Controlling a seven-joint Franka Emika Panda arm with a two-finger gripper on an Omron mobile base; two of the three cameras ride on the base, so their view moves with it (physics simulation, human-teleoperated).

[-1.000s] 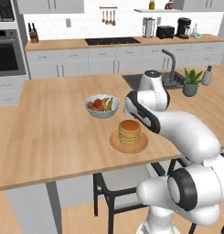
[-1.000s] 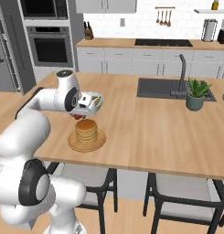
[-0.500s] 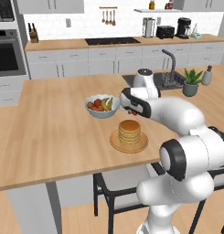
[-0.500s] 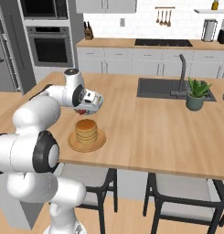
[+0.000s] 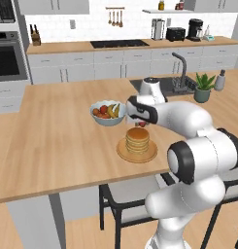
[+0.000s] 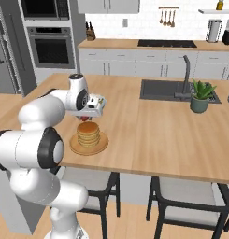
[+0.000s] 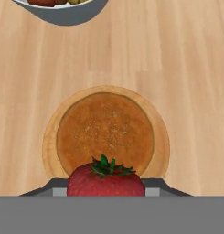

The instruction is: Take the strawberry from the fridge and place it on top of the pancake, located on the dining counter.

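My gripper (image 6: pixel 84 116) hangs just above the pancake (image 6: pixel 88 134) stack on the dining counter (image 6: pixel 148 135), a red strawberry (image 6: pixel 82 118) barely visible beneath it.

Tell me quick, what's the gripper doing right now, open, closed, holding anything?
Gripper: closed on the strawberry, held above the pancake on the dining counter.

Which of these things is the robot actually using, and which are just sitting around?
In use:
- strawberry, held in the gripper
- pancake stack
- dining counter

Sitting around:
- fruit bowl
- potted plant
- sink
- oven
- chairs
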